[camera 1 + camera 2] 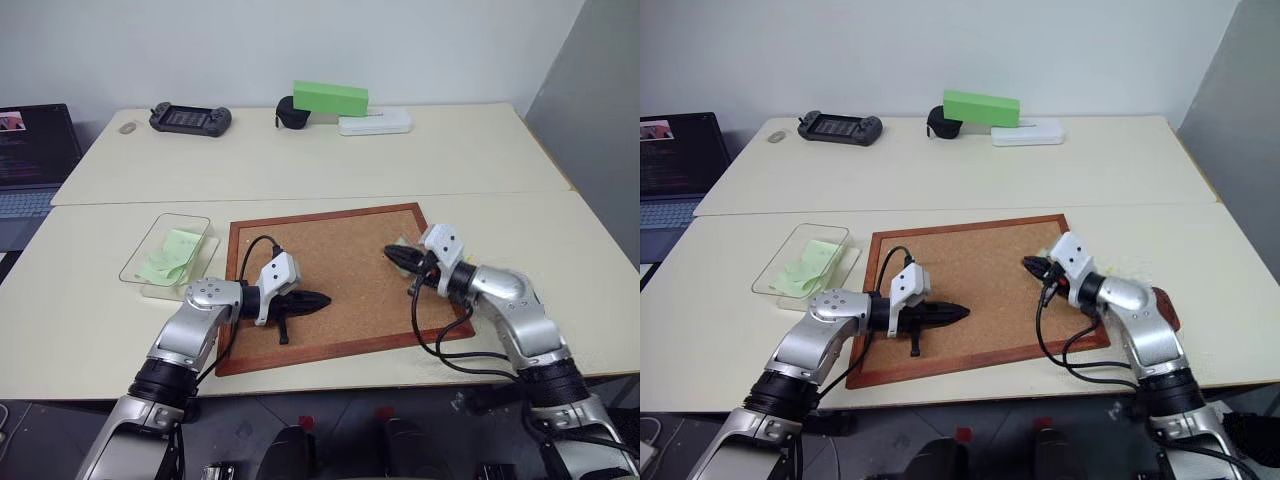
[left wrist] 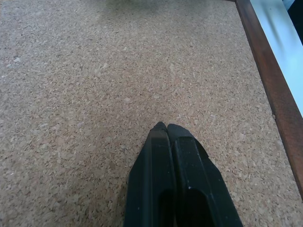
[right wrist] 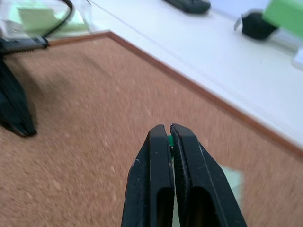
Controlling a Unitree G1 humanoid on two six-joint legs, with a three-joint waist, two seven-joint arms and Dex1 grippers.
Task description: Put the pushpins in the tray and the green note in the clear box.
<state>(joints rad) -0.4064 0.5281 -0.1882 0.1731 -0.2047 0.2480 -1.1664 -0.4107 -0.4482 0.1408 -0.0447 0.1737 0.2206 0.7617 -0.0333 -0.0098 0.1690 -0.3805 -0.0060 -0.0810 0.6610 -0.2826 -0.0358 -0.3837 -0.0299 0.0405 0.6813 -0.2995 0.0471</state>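
Over the corkboard [image 1: 340, 280], your right gripper [image 3: 169, 137] has its fingers clenched on a green-headed pushpin [image 3: 169, 140]; tray [image 1: 1160, 305] sits left of it, left gripper [image 2: 165, 126] clenched empty.

One corkboard [image 1: 340, 275], one clear box [image 1: 160, 250] holding pale green notes, one bright green block [image 1: 330, 98], one white case [image 1: 375, 123], one handheld controller [image 1: 190, 118], and one laptop [image 1: 30, 150].

left tool [image 1: 322, 299]: fingers pressed together, pointing right | right tool [image 1: 391, 254]: fingers closed, pointing left
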